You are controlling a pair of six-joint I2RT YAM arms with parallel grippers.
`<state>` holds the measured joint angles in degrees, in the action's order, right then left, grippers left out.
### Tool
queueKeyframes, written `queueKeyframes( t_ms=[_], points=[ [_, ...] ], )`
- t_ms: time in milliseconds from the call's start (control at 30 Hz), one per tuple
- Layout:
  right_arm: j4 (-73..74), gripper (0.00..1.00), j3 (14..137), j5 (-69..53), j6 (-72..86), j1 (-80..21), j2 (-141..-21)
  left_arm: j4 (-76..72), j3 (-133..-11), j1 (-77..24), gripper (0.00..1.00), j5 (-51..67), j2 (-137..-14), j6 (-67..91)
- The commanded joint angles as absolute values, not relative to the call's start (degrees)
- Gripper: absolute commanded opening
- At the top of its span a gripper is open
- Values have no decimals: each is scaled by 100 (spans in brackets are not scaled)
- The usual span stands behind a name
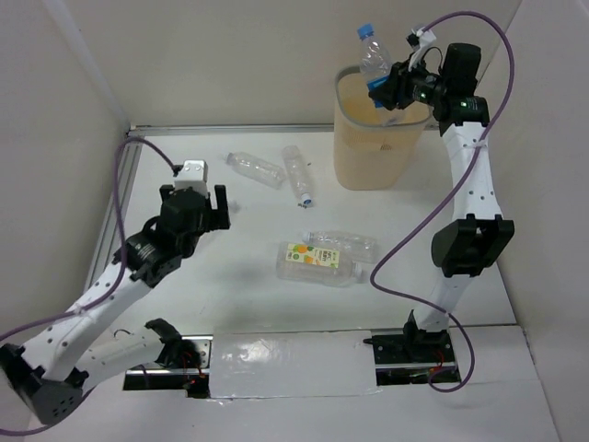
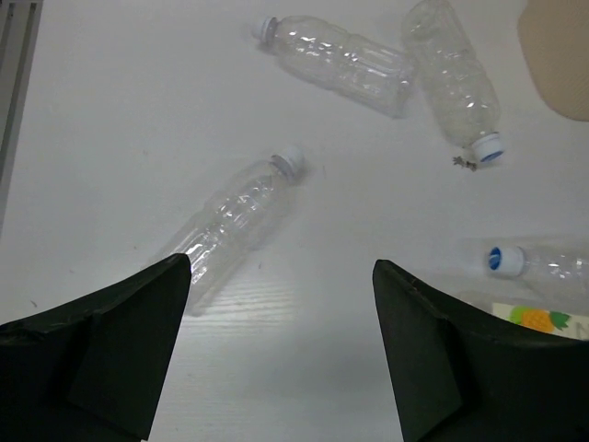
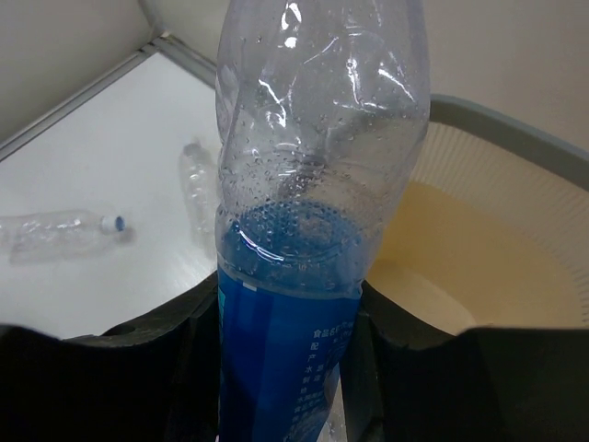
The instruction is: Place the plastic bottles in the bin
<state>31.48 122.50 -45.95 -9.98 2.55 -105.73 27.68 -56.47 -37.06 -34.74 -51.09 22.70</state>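
Note:
My right gripper (image 1: pixel 391 90) is shut on the blue-labelled bottle (image 1: pixel 373 55) and holds it upright over the beige bin (image 1: pixel 377 152). In the right wrist view the fingers (image 3: pixel 147 350) clamp the blue label (image 3: pixel 285 350), with the bin's rim (image 3: pixel 515 138) just behind. My left gripper (image 1: pixel 195 198) is open and empty above the table's left side. In the left wrist view (image 2: pixel 281 276) a bare bottle (image 2: pixel 235 226) lies just ahead of its left finger. Two bare bottles (image 1: pixel 255 168) (image 1: pixel 297 173) lie near the bin. Another bare bottle (image 1: pixel 342 243) and the orange-green labelled one (image 1: pixel 317 262) lie mid-table.
White walls enclose the table at the left, back and right. A metal rail (image 1: pixel 230 131) runs along the back edge. The bin stands at the back right corner. A purple cable (image 1: pixel 118 198) runs along the left arm.

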Motion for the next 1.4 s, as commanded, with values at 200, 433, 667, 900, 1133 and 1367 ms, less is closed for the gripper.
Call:
queueKeyframes(
  t_ms=[200,433,667,900,1133,1367],
  points=[
    [2460,35,12806,-3630,-1282,211,-11531,1696,-5783,-2225,94,-2207,-6608,1319],
    [3101,73,12867,-3866,-1722,264,-11961,1749,-5783,-1758,98,-1951,-7197,589],
    [4014,100,13137,-4508,-2029,255,-11961,1749,-5783,-1696,99,-1977,-8014,325],
    [5341,96,13447,-4693,-2767,-70,-12138,1512,-5722,-1696,99,-2030,-8349,89],
    [6064,93,13359,-4763,-3383,-501,-12130,1345,-5669,-1696,99,-2145,-8516,35],
    [5494,95,13148,-4711,-2910,-492,-11892,1283,-5616,-1696,99,-2145,-8762,-18]
  ],
)
